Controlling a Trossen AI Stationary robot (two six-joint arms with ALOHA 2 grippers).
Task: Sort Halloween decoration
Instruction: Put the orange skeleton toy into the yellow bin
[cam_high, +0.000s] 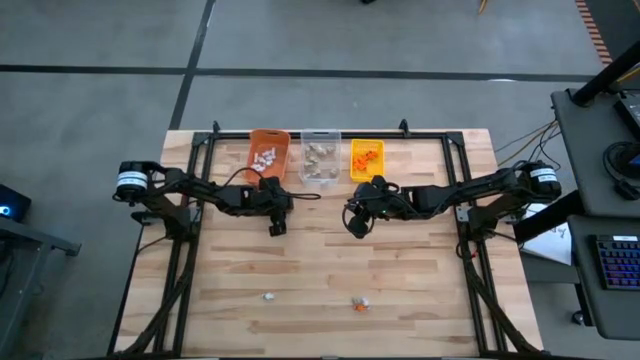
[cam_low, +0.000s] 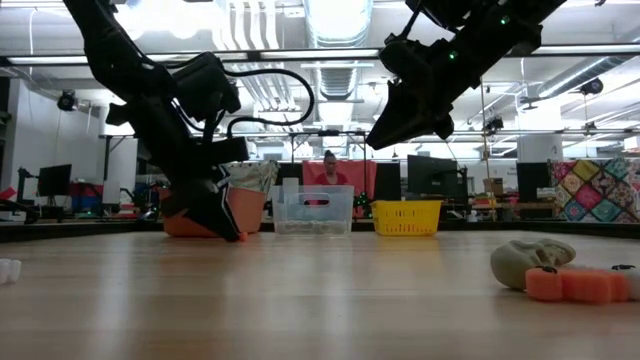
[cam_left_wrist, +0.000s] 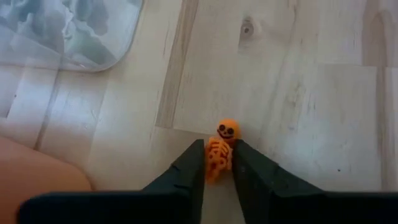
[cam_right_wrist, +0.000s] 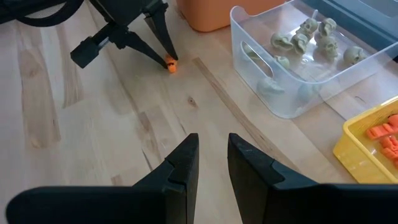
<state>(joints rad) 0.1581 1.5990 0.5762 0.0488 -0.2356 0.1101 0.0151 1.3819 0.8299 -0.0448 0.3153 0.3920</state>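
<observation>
The left claw (cam_left_wrist: 219, 163) is pinching a tiny orange skeleton (cam_left_wrist: 220, 152) between its tips, down on the wooden table (cam_left_wrist: 298, 93).

From above, it is working just in front of the orange bin (cam_high: 269, 153); the right claw (cam_high: 356, 222) is hovering near the yellow bin (cam_high: 366, 160), narrowly parted and holding nothing.

Judged step: grasping. Next: lifting and holding it out to the right claw for a handover.

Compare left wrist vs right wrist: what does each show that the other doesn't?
Left wrist only: the orange skeleton up close, pinched between the left gripper fingers on the wood.
Right wrist only: the yellow bin with orange pieces, and the right gripper, empty.
Both: skeleton, grey-tan skulls in the clear bin, orange bin, table.
</observation>
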